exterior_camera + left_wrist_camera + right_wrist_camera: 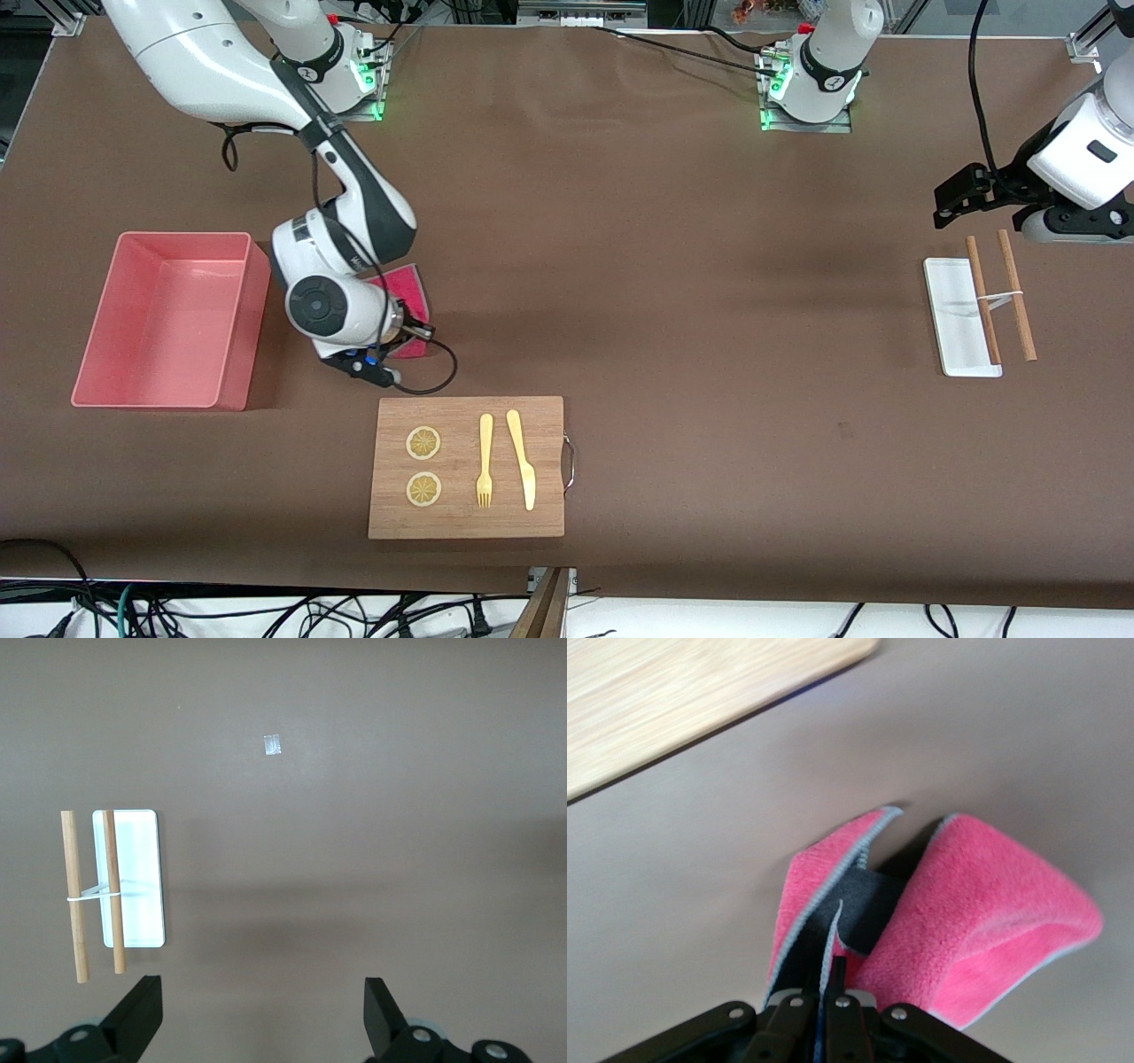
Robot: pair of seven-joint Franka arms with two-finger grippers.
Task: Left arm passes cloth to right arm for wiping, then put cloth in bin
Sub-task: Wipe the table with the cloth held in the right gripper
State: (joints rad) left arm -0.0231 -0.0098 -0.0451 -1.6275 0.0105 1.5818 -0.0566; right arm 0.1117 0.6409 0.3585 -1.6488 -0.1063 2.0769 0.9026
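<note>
You could not see the right gripper (824, 992) itself in the front view, because the right arm's own wrist covered it; only the right wrist view showed its fingers clenched on the cloth (409, 297), pinching a folded edge of it. Most of the cloth was also hidden in the front view: only a magenta part showed past the wrist, low over the table (691, 266), between the bin (168, 319) and the middle of the table. Whether the cloth touched the table there, you could not tell for sure. The bin stood just beside the right arm's wrist, toward the right arm's end of the table, with its inside in full view. Nearer to the front camera than the cloth lay the cutting board (467, 467) with two lemon slices (423, 443), a fork (485, 461) and a knife (522, 458); a corner of this board was cut off in the right wrist view. The left gripper (263, 1014) waited with its jaws released and nothing between them, over the table near the white tray (957, 315) and the two wooden sticks (999, 297), at the left arm's end. Between the board and the tray there was wide open table.
</note>
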